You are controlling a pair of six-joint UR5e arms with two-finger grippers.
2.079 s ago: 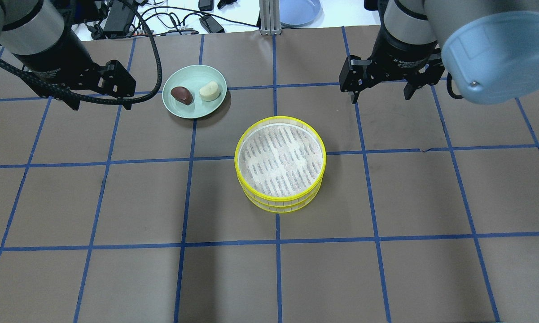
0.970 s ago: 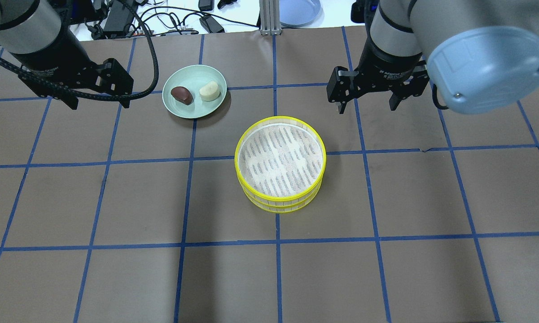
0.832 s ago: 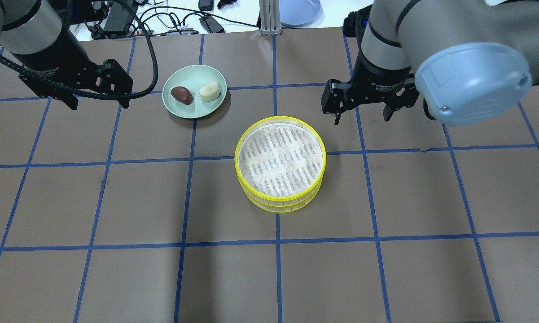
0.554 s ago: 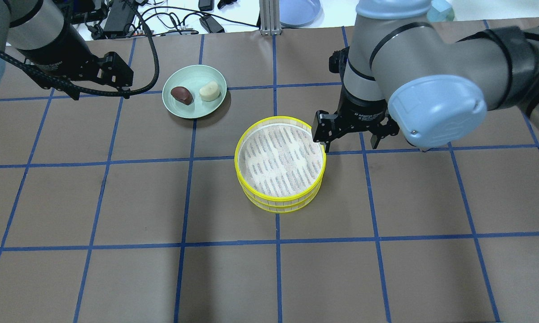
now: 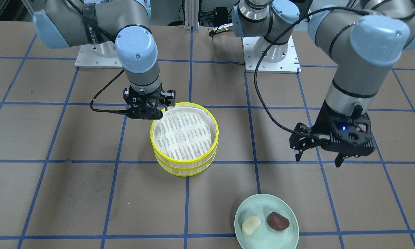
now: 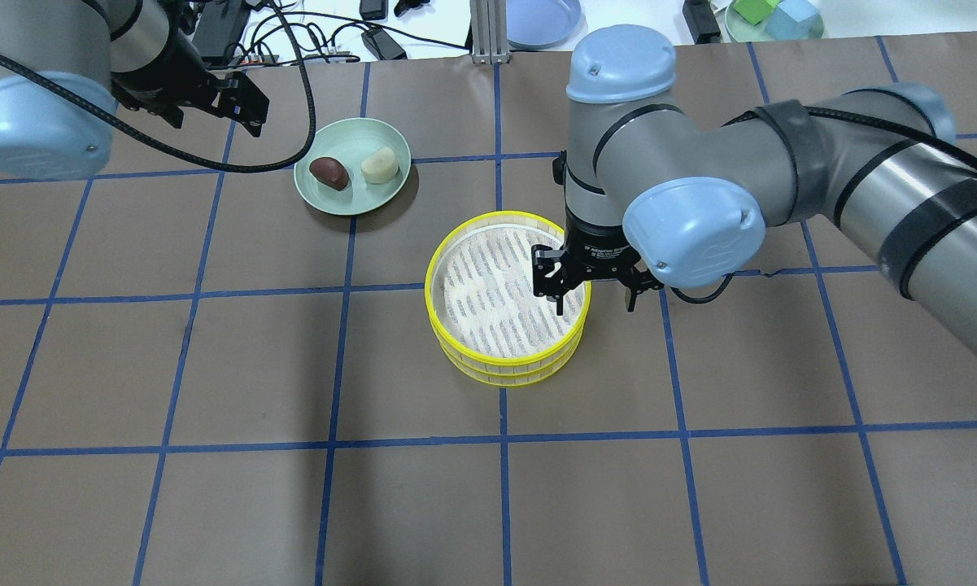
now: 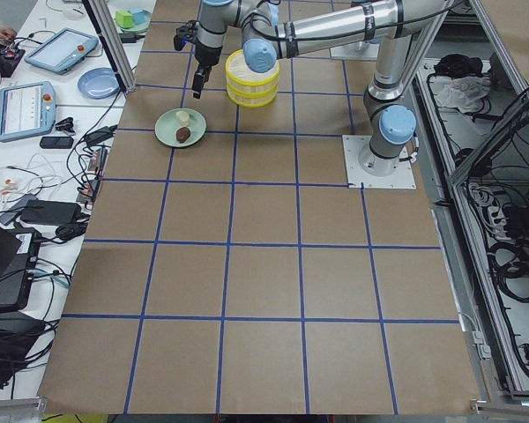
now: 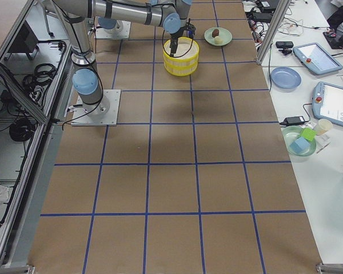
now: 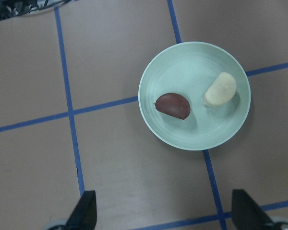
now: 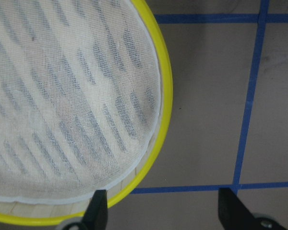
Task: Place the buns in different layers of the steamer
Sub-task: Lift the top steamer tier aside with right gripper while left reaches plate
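Two steamer layers are stacked at the table's middle, the top layer (image 6: 508, 218) on the lower layer (image 6: 504, 376), and both look empty. The cream bun (image 6: 379, 165) and the dark brown bun (image 6: 329, 172) lie on a mint-green plate (image 6: 352, 205) at the back left. My right gripper (image 6: 592, 306) is open and straddles the top layer's right rim (image 10: 165, 96), one finger inside over the liner and one outside. My left gripper (image 6: 215, 122) is open and empty, high and to the left of the plate. The left wrist view shows both buns, brown (image 9: 173, 106) and cream (image 9: 220, 90).
Off the mat at the back there are a blue plate (image 6: 541, 20), cables and power bricks (image 6: 211, 32), an aluminium post (image 6: 484, 32) and a dish of coloured blocks (image 6: 773, 16). Brown mat with a blue tape grid lies around the steamer.
My right arm has swung from the back right forward and left, and its open gripper now stands at the steamer's right rim. My left gripper has drifted back and a little right. The buns have not moved.
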